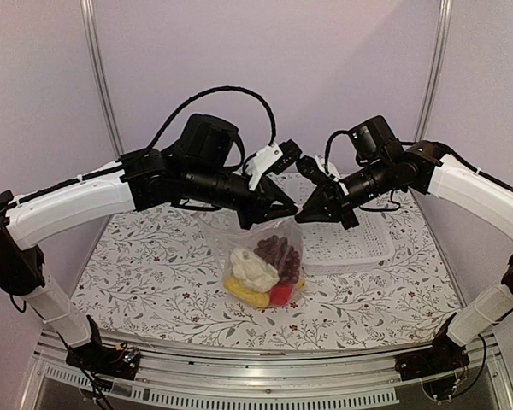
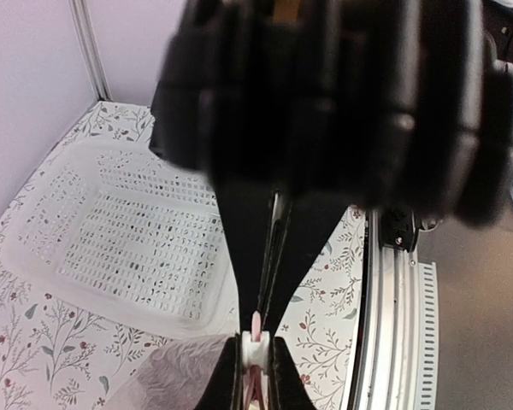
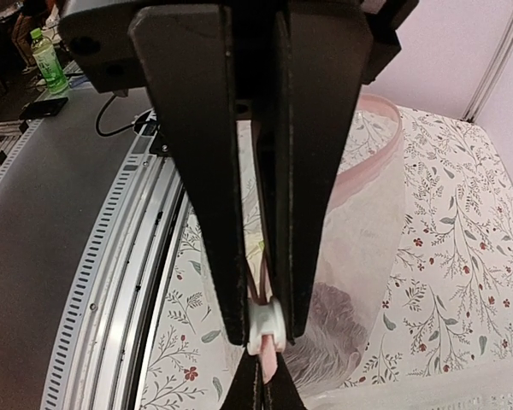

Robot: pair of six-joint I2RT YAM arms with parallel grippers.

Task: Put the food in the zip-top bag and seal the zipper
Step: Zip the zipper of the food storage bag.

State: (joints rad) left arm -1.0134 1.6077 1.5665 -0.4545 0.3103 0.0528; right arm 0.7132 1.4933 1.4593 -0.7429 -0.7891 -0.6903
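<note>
Top external view: left gripper (image 1: 290, 207) and right gripper (image 1: 302, 214), both clamped on the zipper (image 3: 268, 364) of the loaded zip-top bag (image 1: 244, 237), should slide apart under steady pinch to seal.

Top external: high behind the arm bases, facing the far edge, whole table (image 1: 154, 282) in view. Left wrist: very close, looking toward the right edge. Right wrist: likewise, toward the left edge. Both wrist views share the zipper (image 2: 255, 325) and the near edge.

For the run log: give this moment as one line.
left hand shut on zipper | right hand shut on zipper | food inside zip-top bag
</note>
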